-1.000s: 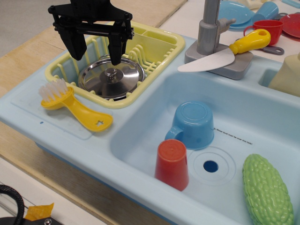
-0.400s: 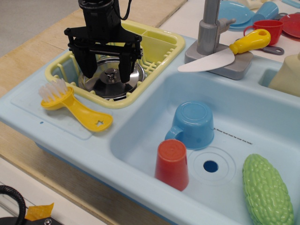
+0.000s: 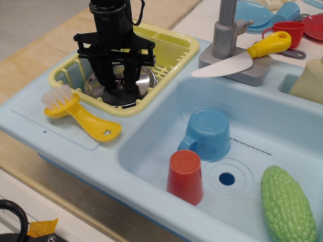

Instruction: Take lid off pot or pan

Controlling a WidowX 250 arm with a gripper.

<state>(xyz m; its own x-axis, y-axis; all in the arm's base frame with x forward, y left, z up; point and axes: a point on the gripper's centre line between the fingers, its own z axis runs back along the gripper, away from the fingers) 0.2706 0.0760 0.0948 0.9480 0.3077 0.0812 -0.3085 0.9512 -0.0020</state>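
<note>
The lid (image 3: 145, 79) is a shiny steel disc lying in the yellow dish rack (image 3: 169, 68) at the back left. Its small knob (image 3: 119, 77) shows between my black fingers (image 3: 104, 80). My gripper (image 3: 119, 85) is low over the lid, open, with one finger on each side of the knob and not closed on it. The gripper covers most of the lid. The pot is hidden under the lid and gripper; I cannot make it out.
A yellow brush (image 3: 78, 115) lies on the drainboard in front of the rack. In the light blue sink (image 3: 151, 138) stand an upturned blue cup (image 3: 209, 133), a red cup (image 3: 185, 176) and a green gourd (image 3: 286, 204). A yellow-handled knife (image 3: 245, 56) rests by the faucet (image 3: 227, 25).
My gripper has moved right and down from above the rack's left side until its open fingers straddle the lid's knob. The lid has not moved.
</note>
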